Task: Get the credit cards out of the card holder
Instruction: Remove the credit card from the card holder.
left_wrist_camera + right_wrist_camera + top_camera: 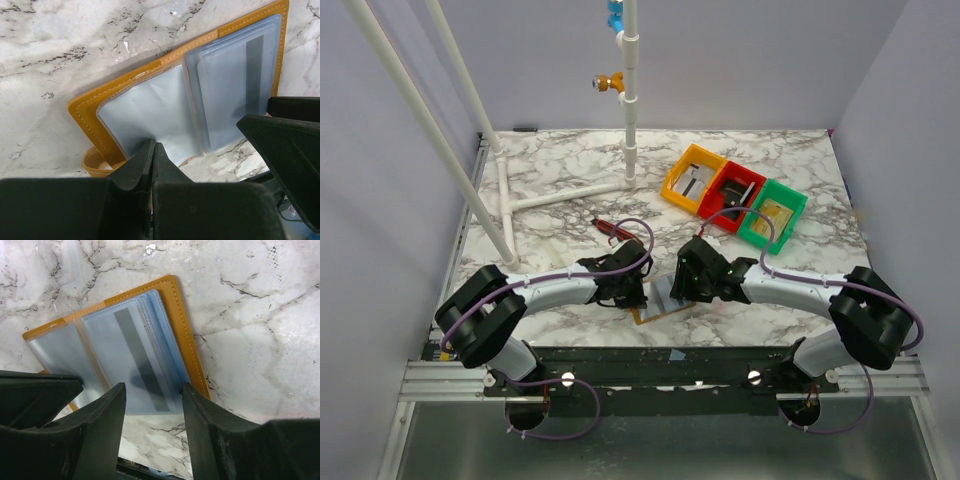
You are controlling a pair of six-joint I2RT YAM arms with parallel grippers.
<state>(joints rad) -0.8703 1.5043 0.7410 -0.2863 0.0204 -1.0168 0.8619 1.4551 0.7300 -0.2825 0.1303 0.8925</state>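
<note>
Top external view: the card holder [658, 306] lies open and flat on the marble tabletop [550, 170], near its front edge and midway between the two arms. The left claw [631, 297] and right claw [683, 292] meet over it from either side. Further back to the right stand an orange bin [691, 180], red bin [734, 196] and green bin [772, 216] in a diagonal row. A utility knife [611, 228] lies just behind the left claw.

Left wrist view: the left claw [152, 152] is closed, fingertips pressed together at the near edge of the holder's empty clear sleeve [150, 115]. Cannot tell whether plastic is pinched between them. The neighbouring sleeve holds a credit card [235, 85] with a dark stripe.

Right wrist view: the right claw [152, 402] has its jaws apart, one on each side of the near end of the striped credit card, which sits inside its sleeve. Nothing is gripped. The mustard leather border shows along the far and right edges.
</note>
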